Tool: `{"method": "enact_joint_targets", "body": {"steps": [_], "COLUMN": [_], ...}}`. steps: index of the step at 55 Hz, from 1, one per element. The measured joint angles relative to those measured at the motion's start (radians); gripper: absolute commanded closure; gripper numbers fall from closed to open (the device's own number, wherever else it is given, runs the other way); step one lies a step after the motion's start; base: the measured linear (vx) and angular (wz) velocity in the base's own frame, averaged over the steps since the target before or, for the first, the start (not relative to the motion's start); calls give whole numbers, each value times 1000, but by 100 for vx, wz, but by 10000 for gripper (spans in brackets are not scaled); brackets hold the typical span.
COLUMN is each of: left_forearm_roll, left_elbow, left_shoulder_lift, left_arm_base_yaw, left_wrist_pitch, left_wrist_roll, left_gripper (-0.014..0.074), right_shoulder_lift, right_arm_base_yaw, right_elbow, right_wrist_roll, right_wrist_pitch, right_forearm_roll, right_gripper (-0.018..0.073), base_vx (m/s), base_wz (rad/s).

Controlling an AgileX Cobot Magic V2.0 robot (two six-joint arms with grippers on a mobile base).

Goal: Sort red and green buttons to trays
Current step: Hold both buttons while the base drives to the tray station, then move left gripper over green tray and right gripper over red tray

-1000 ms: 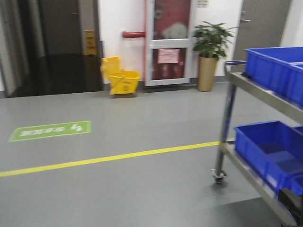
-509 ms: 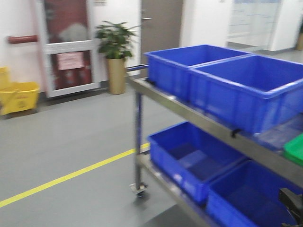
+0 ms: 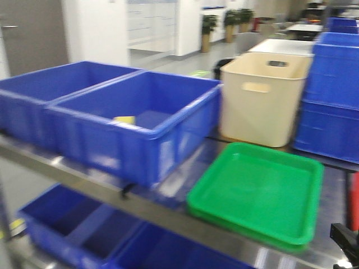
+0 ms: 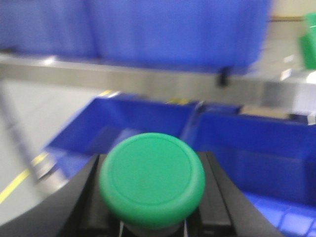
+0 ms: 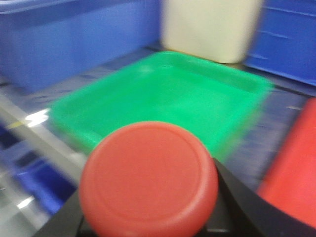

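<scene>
Buttons are each pinched: green button [image 4: 152,177] in the left tool [image 4: 152,207], red button [image 5: 148,180] in the right tool [image 5: 150,217]. Green tray [image 3: 255,193] lies near on the shelf [image 3: 160,210], red tray [image 5: 292,163] just right of it. Judged best: centre each cap low over its matching tray before releasing, so neither bounces out.

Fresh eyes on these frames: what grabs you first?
A green button fills the left wrist view and a red button the right, each close up against its camera. On the steel shelf, an empty green tray sits in front of a cream tub, beside big blue bins.
</scene>
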Motion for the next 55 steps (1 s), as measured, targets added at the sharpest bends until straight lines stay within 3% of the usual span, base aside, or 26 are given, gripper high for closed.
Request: {"method": "enact_joint_targets", "body": {"steps": [28,55], "left_forearm_roll": [0,0], "left_elbow": [0,0], "left_shoulder_lift": [0,0], "left_arm_base_yaw": [0,0], "left_wrist_pitch": [0,-1], "left_wrist_roll": [0,0], "left_gripper": [599,599], "right_shoulder_lift": [0,0], "right_arm_base_yaw": [0,0], "right_elbow": [0,0], "right_wrist_roll": [0,0], "right_wrist_pitch": [2,2], "right_forearm_roll": [0,0], "right_gripper": [557,557], "base_vx": [21,4], "base_wz": [-78,-14]}}
